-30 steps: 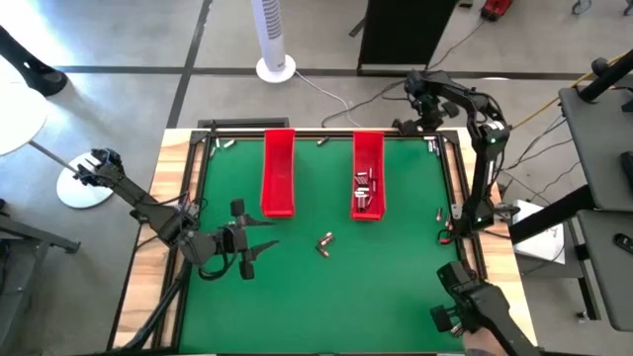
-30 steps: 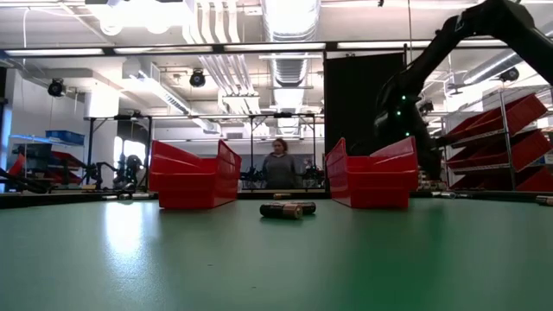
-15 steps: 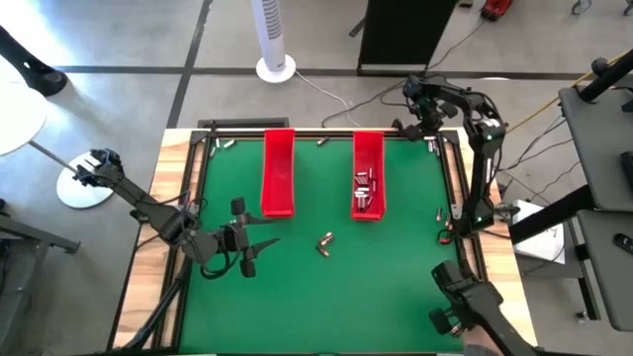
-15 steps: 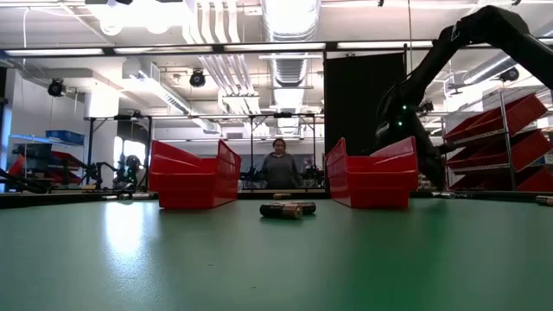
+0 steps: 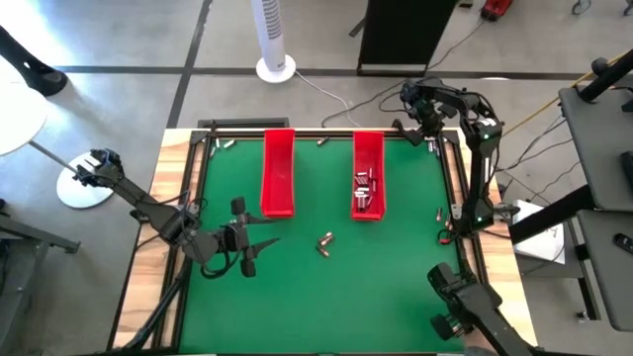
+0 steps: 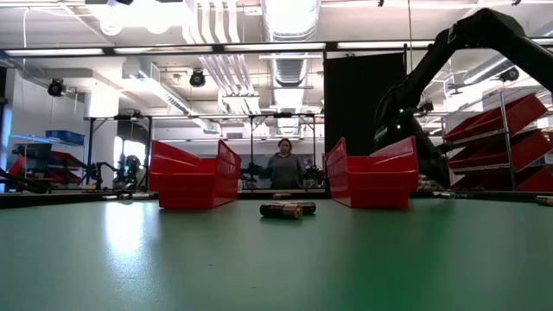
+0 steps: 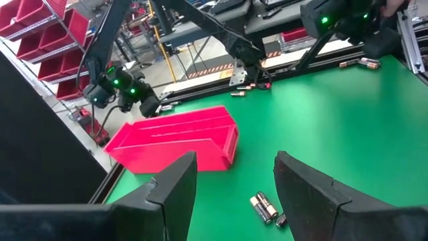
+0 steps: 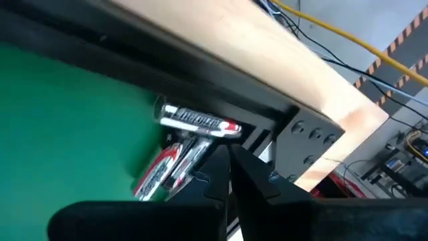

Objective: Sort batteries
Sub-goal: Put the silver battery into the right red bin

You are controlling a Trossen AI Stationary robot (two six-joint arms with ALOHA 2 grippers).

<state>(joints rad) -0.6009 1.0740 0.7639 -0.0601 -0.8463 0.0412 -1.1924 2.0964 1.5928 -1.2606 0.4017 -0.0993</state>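
A: Your right gripper is closed, holding nothing, at the far right corner by three batteries against the frame.
B: Open before descending; take one. Left gripper hovers apart near the middle three.

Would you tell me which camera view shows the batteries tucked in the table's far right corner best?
The right wrist view: the corner batteries fill it, labels visible, beside the shut right gripper. The high view shows only specks there; the low and left wrist views don't clearly show them.
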